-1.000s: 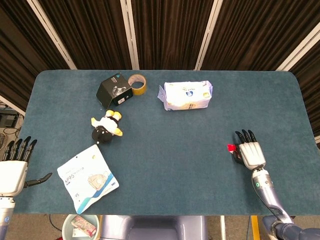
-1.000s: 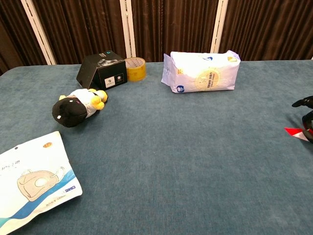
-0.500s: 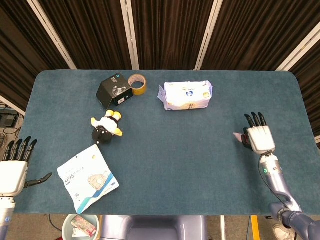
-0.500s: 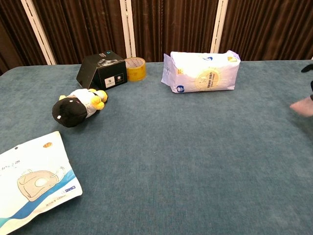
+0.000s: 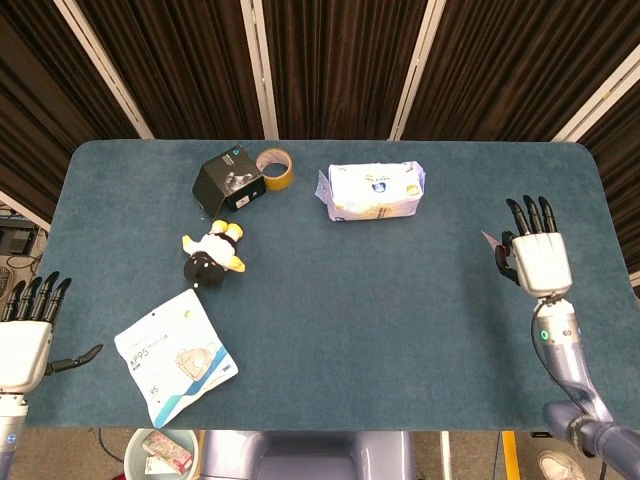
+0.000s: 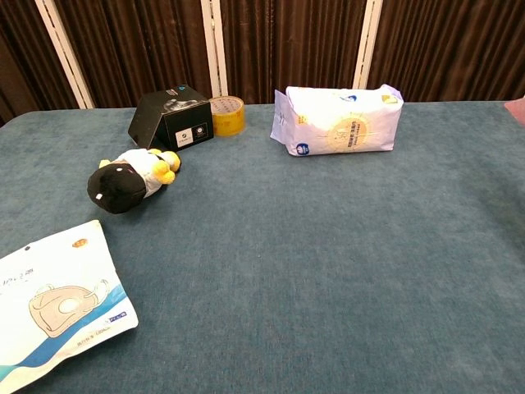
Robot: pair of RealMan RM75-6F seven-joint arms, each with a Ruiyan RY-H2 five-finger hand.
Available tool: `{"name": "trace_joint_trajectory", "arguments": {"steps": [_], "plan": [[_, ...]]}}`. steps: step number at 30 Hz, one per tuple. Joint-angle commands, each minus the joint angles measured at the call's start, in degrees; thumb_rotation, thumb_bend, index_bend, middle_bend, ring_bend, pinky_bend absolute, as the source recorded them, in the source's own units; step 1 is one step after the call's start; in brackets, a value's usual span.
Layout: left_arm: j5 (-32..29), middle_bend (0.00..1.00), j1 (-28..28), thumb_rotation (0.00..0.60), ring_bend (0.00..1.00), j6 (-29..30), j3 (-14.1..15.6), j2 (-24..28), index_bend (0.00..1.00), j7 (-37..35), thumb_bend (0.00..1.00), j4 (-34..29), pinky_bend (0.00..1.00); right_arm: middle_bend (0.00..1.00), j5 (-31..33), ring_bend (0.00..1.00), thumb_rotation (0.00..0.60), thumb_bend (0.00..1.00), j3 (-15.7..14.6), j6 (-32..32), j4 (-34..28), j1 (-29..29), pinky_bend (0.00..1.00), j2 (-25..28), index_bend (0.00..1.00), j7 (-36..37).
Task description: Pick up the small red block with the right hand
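Note:
My right hand [image 5: 538, 258] hovers over the right side of the teal table [image 5: 400, 330], fingers pointing away from me. At its thumb side a small pale-red shape shows, the small red block [image 5: 490, 240], blurred and pinched against the hand. In the chest view only a pinkish sliver of the block [image 6: 518, 108] shows at the right edge, high above the cloth. My left hand [image 5: 24, 340] rests off the table's front left corner, fingers straight and thumb spread, holding nothing.
A black box [image 5: 229, 180] and a tape roll [image 5: 274, 167] stand at the back left, with a white tissue pack [image 5: 375, 191] at the back middle. A penguin plush [image 5: 212, 254] and a mask bag [image 5: 176, 355] lie on the left.
The right hand has risen and moved away from me toward the right edge, carrying the red block up off the cloth where it lay a second ago. The left hand stays put.

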Motion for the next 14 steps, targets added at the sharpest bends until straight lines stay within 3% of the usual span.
{"name": "trace_joint_trajectory", "arguments": {"steps": [1,3,6,12,14], "plan": [[0.4,0.0,0.0,0.277,0.0,0.1,0.1,0.4,0.0,-1.0,0.0,0.3,0.0,0.09,0.8,0.0,0.6,0.61,-2.1,11.5,-18.9,-9.4,0.0,6.4,0.66,-11.1],[0.8,0.0,0.2,0.279,0.0,0.5,0.2,0.7,0.0,-1.7,0.0,0.4,0.0,0.09,0.9,0.0,0.6,0.61,-4.4,14.0,-24.7,-12.8,0.0,7.8,0.65,-15.2],[1.6,0.0,0.4,0.275,0.0,1.3,0.5,1.0,0.0,-2.2,0.0,0.4,0.0,0.09,0.2,0.0,0.6,0.6,-7.1,17.4,-28.7,-16.4,0.0,7.7,0.65,-18.4],[3.0,0.0,1.0,0.277,0.0,2.5,1.1,1.3,0.0,-2.4,0.0,0.0,0.0,0.08,-3.4,0.0,0.6,0.59,-10.2,20.1,-28.5,-19.8,0.0,6.1,0.64,-15.4],[3.2,0.0,1.1,0.278,0.0,2.6,1.2,1.2,0.0,-2.2,0.0,-0.2,0.0,0.06,-3.8,0.0,0.6,0.59,-9.9,20.3,-28.9,-20.1,0.0,6.5,0.63,-14.3]]}}
